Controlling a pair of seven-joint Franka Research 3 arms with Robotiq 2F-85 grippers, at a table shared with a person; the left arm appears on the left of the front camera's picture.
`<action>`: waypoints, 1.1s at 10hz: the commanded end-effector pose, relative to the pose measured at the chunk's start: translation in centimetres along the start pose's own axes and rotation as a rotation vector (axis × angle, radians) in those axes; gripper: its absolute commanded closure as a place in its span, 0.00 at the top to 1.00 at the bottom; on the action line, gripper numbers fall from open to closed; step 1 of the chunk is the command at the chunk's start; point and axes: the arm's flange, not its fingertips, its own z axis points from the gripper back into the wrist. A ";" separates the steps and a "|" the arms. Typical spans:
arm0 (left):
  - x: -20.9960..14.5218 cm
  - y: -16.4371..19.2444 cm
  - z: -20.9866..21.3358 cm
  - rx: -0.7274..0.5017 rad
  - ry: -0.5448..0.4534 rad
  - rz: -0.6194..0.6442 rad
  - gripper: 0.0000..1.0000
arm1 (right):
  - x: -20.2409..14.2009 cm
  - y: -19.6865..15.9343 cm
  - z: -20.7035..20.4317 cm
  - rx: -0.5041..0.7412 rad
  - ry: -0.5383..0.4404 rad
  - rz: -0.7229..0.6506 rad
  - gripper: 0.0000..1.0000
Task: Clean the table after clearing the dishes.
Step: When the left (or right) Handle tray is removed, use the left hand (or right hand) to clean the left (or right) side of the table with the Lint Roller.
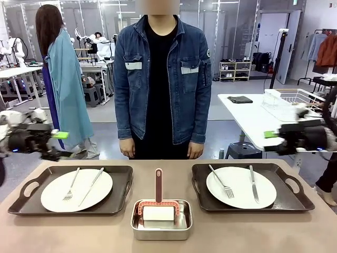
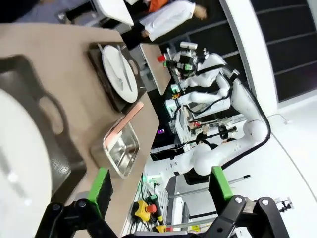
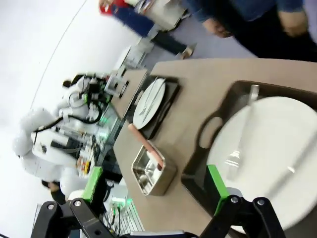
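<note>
1. At the table's left side, left gripper [image 1: 59, 135]: jaws spread wide, nothing between the green pads
2. Right gripper [image 1: 269, 134]: also gaping and empty, off the table's right side
3. Nearest the left gripper: left tray [image 1: 21, 204], dark brown, flat on the table [image 1: 237, 234]; it carries left plate [image 1: 79, 191] with fork [image 1: 71, 185] and knife [image 1: 92, 185] lying loose on top
4. Mirror setup on the right: right tray [image 1: 287, 204] with right plate [image 1: 239, 188], cutlery on it too
5. Handling, my guess: trays look stiff and rigid; plates look smooth and breakable and are likely to slide on the tray; cutlery will skid off if tilted, so keep it level
6. Best hold is probably the handle cut-out [image 1: 31, 188] at each tray's outer short end, one pad through the slot and one outside the rim; gripping one end of a loaded tray will want to tip it
7. Arm pose: both arms come in from the sides, grippers roughly horizontal, fingers pointing inward, raised above tray height, well apart from the trays, touching nothing
8. Between the trays at the near edge: steel pan [image 1: 161, 227] holding a red-handled wiper [image 1: 158, 184] with a white pad, likely for the wiping step, not yet started
9. Far side: person [image 1: 158, 79] standing, hands hanging down, off the table
</note>
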 end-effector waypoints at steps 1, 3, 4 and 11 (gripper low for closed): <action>-1.2 0.8 6.0 0.007 0.028 0.012 1.00 | -2.4 0.0 5.6 -0.011 -0.155 -0.009 1.00; -3.6 1.4 12.4 0.078 -0.098 0.015 1.00 | -5.1 -0.7 10.9 -0.100 -0.245 -0.032 1.00; -5.2 1.8 16.1 0.107 -0.185 0.029 1.00 | -6.9 -0.7 14.1 -0.104 -0.329 -0.040 1.00; -10.3 0.4 24.4 0.189 -0.367 0.068 1.00 | -10.5 0.6 23.0 -0.175 -0.554 -0.029 1.00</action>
